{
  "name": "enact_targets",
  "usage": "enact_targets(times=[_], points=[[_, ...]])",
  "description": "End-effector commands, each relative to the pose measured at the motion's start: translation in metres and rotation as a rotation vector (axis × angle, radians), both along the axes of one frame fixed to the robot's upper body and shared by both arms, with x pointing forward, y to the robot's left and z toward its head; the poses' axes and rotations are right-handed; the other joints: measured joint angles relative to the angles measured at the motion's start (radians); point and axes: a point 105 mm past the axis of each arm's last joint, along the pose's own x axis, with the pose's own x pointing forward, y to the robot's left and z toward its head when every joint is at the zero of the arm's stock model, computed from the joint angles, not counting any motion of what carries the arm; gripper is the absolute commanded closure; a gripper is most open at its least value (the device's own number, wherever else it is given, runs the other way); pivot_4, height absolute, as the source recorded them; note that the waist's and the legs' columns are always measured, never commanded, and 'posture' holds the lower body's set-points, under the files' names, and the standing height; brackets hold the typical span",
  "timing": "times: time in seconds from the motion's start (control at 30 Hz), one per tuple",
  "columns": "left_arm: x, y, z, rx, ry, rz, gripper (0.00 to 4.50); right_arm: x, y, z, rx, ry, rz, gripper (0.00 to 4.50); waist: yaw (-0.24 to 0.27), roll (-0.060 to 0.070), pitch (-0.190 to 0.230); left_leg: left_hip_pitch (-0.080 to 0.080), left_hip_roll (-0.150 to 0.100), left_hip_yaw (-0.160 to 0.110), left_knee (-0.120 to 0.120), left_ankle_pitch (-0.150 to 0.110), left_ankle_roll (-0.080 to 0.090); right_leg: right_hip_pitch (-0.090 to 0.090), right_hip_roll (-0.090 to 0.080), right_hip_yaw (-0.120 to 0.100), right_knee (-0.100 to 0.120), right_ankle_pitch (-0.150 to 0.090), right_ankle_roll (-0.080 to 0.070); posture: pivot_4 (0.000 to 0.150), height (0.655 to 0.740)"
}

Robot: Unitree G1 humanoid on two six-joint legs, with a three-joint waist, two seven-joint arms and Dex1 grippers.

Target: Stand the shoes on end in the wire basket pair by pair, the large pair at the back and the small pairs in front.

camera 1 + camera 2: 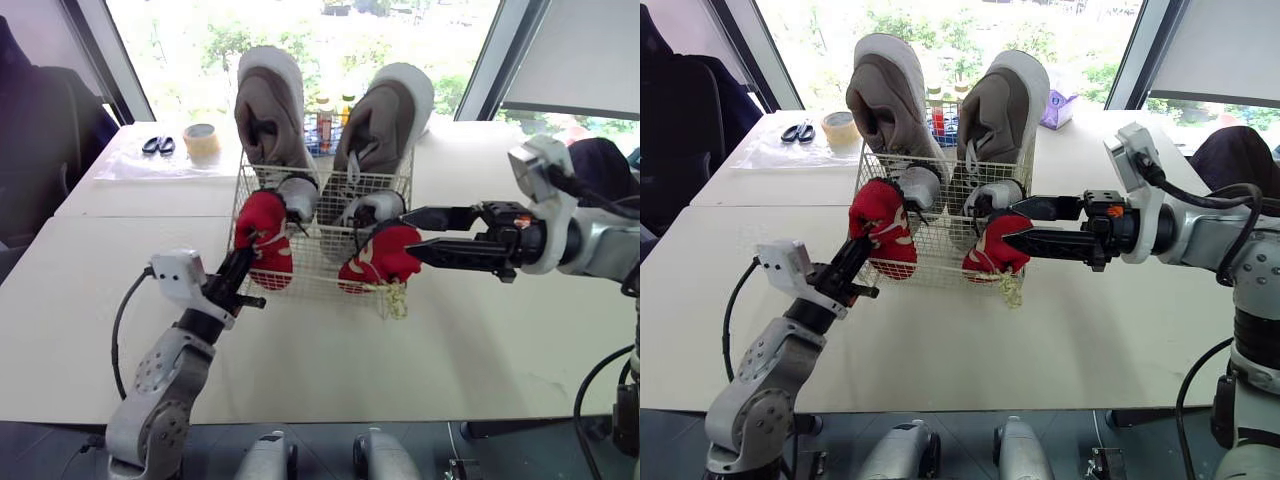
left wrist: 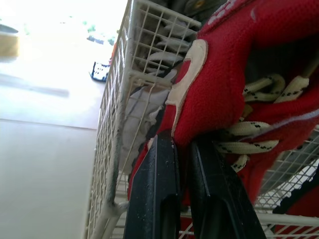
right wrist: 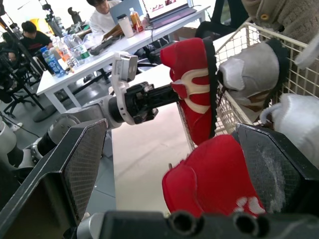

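The left red shoe (image 1: 265, 240) stood about upright at the front-left corner of the wire basket (image 1: 318, 268), long axis near vertical, black sole edge turned twd the wire and the red knit side w/ a white curved stripe facing out. Couldn't tell if it was inside the front wall or just against it. The right red shoe (image 1: 380, 258) sat lower at the front-right corner, leaning, long axis slanted, cream laces dangling below it. Both were small, soft-looking and mesh-textured. Behind them were two small grey shoes (image 1: 298, 195) w/ rounded ends up, and at the back the large grey-brown shoes (image 1: 270, 105) stood on end, suede-like w/ thick white soles, rising well above the rim. The basket was white wire grid, boxy. The left gripper (image 1: 240, 265) had its fingers nearly together, pinched on the edge of the left red shoe by the laces. The right gripper (image 1: 405, 232) was spread wide, one finger either side of the right red shoe; contact unclear. All this was on a white table (image 1: 300, 360), w/ a tape roll (image 1: 202, 140) and scissors (image 1: 158, 145) well behind.
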Motion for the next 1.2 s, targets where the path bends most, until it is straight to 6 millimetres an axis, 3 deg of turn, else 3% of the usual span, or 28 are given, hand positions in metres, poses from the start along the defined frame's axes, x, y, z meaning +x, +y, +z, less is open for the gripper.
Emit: enact_targets(times=[0.03, 0.23, 0.53, 0.6, 0.73, 0.83, 0.93, 1.1, 1.2], points=[[-0.010, 0.002, 0.011, 0.014, -0.026, -0.027, 4.09, -0.004, 0.002, 0.008, 0.011, -0.060, 0.011, 0.00, -0.002, 0.000, 0.000, 0.000, 0.000, 0.000, 0.000, 0.000, 0.000, 0.000, 0.000, 0.000, 0.000, 0.000, 0.000, 0.150, 0.7400], [-0.026, 0.007, 0.006, 0.011, 0.061, -0.089, 1.42, -0.003, 0.002, 0.004, 0.010, -0.053, 0.017, 0.00, 0.001, 0.000, 0.000, 0.000, 0.000, 0.000, -0.001, 0.000, 0.000, 0.000, 0.000, 0.000, -0.001, 0.000, 0.000, 0.150, 0.7400], [-0.076, 0.025, 0.007, -0.059, 0.240, -0.323, 1.42, -0.006, 0.001, -0.003, -0.024, -0.037, 0.034, 0.00, 0.002, 0.001, 0.001, 0.000, 0.001, -0.001, -0.002, 0.000, 0.000, 0.000, -0.001, 0.000, -0.003, -0.002, -0.003, 0.150, 0.7400], [-0.080, 0.031, 0.009, -0.060, 0.260, -0.339, 1.42, -0.006, -0.001, -0.003, -0.026, -0.038, 0.033, 0.00, 0.000, 0.002, 0.001, 0.000, 0.001, -0.001, -0.002, 0.000, 0.000, 0.000, -0.001, 0.000, -0.005, -0.002, -0.004, 0.150, 0.7400], [-0.076, 0.067, 0.013, 0.010, 0.292, -0.304, 1.42, -0.010, -0.022, 0.000, -0.077, -0.030, -0.015, 0.00, 0.001, 0.002, 0.001, -0.001, 0.001, -0.001, -0.003, 0.000, 0.000, 0.000, -0.001, -0.001, -0.007, -0.002, -0.005, 0.150, 0.7400], [-0.072, 0.077, 0.012, 0.121, 0.346, -0.335, 0.06, -0.016, -0.040, -0.002, -0.135, -0.011, -0.065, 0.00, 0.003, 0.002, 0.002, -0.001, 0.001, -0.001, -0.003, -0.001, 0.001, 0.001, -0.001, -0.002, -0.010, -0.003, -0.006, 0.150, 0.7400], [-0.069, 0.076, -0.009, 0.257, 0.452, -0.386, 0.02, -0.016, -0.055, -0.003, -0.148, -0.026, -0.145, 0.00, 0.000, 0.003, 0.002, -0.001, 0.001, 0.001, -0.003, -0.002, 0.003, 0.003, -0.001, -0.001, -0.013, -0.003, -0.006, 0.150, 0.7400], [-0.076, 0.069, -0.032, 0.307, 0.545, -0.492, 0.02, -0.037, -0.061, -0.043, -0.217, 0.107, -0.166, 0.00, 0.000, 0.005, 0.003, -0.001, 0.001, 0.003, -0.005, -0.004, 0.006, 0.003, -0.002, 0.001, -0.015, -0.003, -0.006, 0.150, 0.7400], [-0.080, 0.065, -0.044, 0.365, 0.571, -0.555, 0.02, -0.057, -0.048, -0.077, -0.236, 0.195, -0.128, 0.00, 0.002, 0.005, 0.003, -0.002, 0.002, 0.002, -0.007, -0.004, 0.006, 0.001, -0.002, 0.001, -0.015, -0.003, -0.006, 0.150, 0.7400]])
